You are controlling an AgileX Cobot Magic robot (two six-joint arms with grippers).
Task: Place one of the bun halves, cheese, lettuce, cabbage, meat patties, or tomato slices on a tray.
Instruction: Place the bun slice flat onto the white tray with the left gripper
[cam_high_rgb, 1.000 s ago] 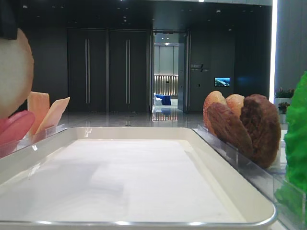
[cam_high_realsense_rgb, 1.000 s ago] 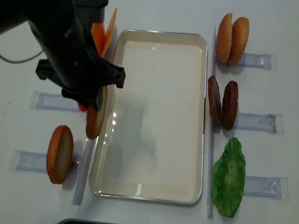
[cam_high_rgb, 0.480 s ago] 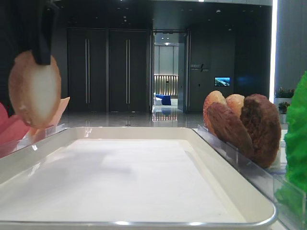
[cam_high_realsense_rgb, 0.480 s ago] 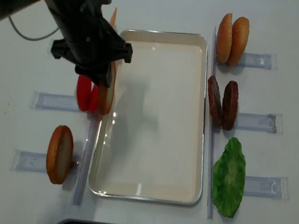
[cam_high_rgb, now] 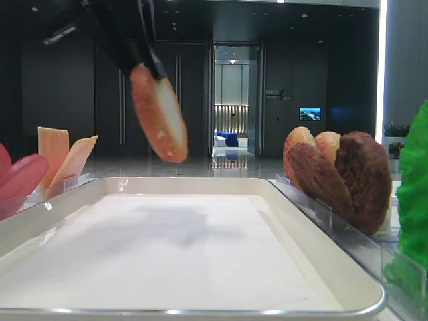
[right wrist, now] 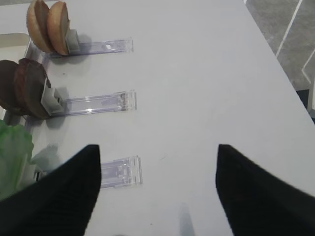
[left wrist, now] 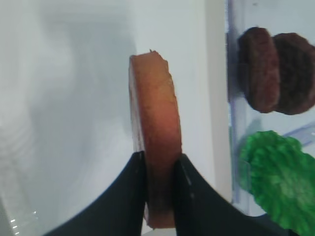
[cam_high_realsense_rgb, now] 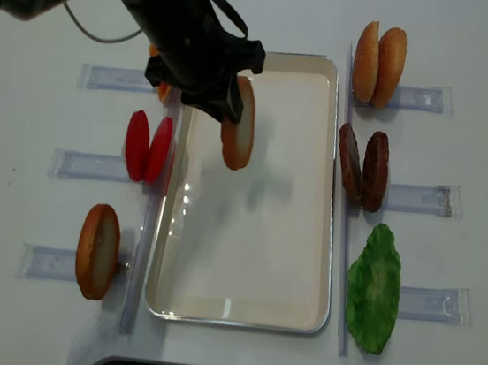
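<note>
My left gripper (cam_high_realsense_rgb: 229, 102) is shut on a bun half (cam_high_realsense_rgb: 237, 135), held on edge in the air over the far half of the cream-white tray (cam_high_realsense_rgb: 253, 255). The wrist view shows both fingers (left wrist: 133, 182) pressed against the bun half (left wrist: 156, 123), with the tray's paper (left wrist: 74, 98) below. In the low view the bun half (cam_high_rgb: 159, 114) hangs tilted above the tray (cam_high_rgb: 200, 254). My right gripper (right wrist: 157, 150) is open over bare table, with nothing in it. Cabbage is out of view.
Clear holders flank the tray. On the right stand two bun halves (cam_high_realsense_rgb: 379, 64), two meat patties (cam_high_realsense_rgb: 361, 168) and lettuce (cam_high_realsense_rgb: 374, 287). On the left stand tomato slices (cam_high_realsense_rgb: 148, 147) and one bun half (cam_high_realsense_rgb: 97, 251). Cheese (cam_high_rgb: 63, 157) stands at the far left.
My left gripper has carried the bun half from the tray's left edge, by the tomato slices, rightward and farther back, to above the tray.
</note>
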